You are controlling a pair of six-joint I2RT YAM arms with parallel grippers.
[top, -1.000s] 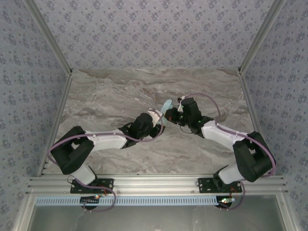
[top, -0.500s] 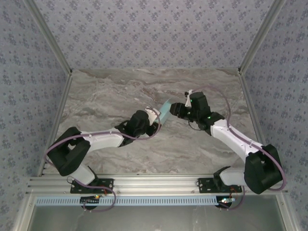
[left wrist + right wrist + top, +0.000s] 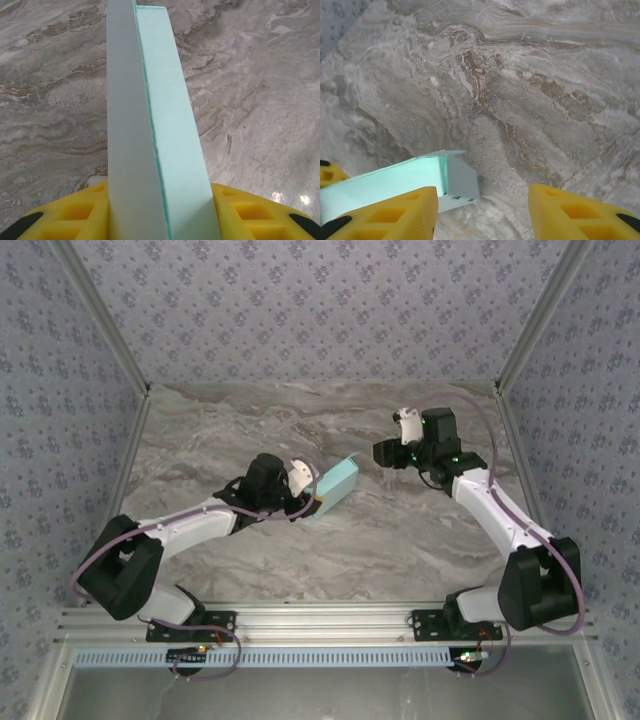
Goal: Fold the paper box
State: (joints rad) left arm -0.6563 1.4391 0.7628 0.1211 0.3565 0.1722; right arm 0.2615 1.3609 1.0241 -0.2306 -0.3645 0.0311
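Near mid-table, the left gripper clamps one end of the paper box, its long axis pointing straight out from the jaws toward the far right, while the right gripper hangs open and empty, apart beyond its free end.

Left arm stretches toward two o'clock, left gripper clamped on the paper box. Right arm reaches toward eleven o'clock, right gripper spread wide, holding nothing.
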